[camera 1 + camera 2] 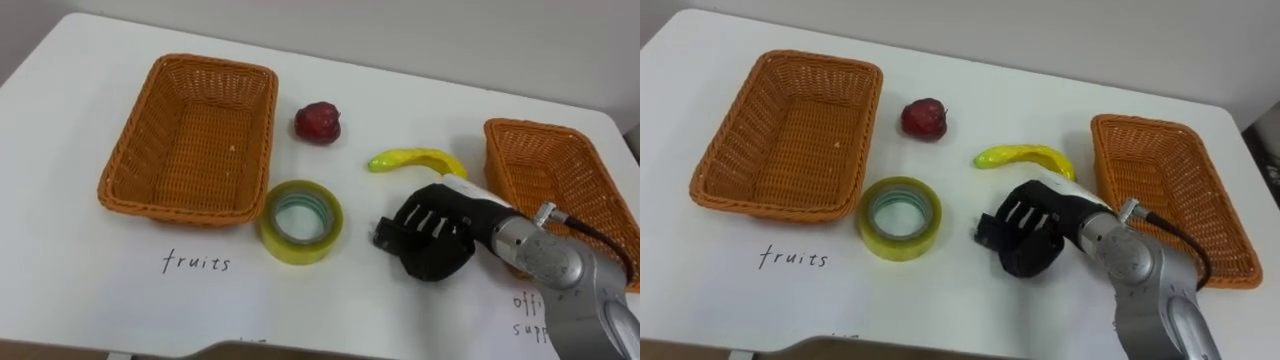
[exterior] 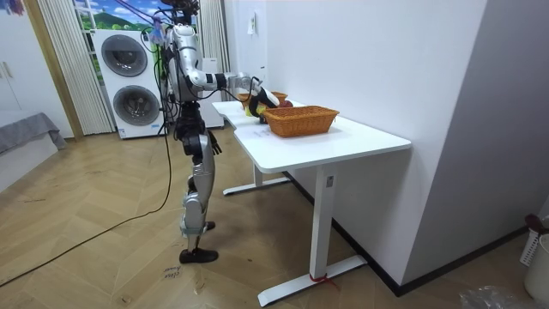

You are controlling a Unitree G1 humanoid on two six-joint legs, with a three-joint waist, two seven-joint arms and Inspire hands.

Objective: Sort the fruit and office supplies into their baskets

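Observation:
My right hand (image 1: 435, 235) rests on the white table (image 1: 90, 290) between the two wicker baskets, back upward. Its fingers are curled down over a small black object (image 1: 384, 234), an end of which sticks out at its left. A yellow tape roll (image 1: 301, 222) lies flat just left of the hand, by the near corner of the left basket (image 1: 120, 190), which is empty and marked "fruits" in writing on the table. A dark red apple (image 1: 317, 122) and a yellow banana (image 1: 415, 160) lie on the table behind the hand. The right basket (image 1: 520, 130) is empty too.
In the room view I stand at the long side of the white table (image 2: 343, 137), which is set against the wall. Two stacked washing machines (image 2: 129, 81) stand behind me. Handwriting (image 1: 525, 315) marks the table in front of the right basket.

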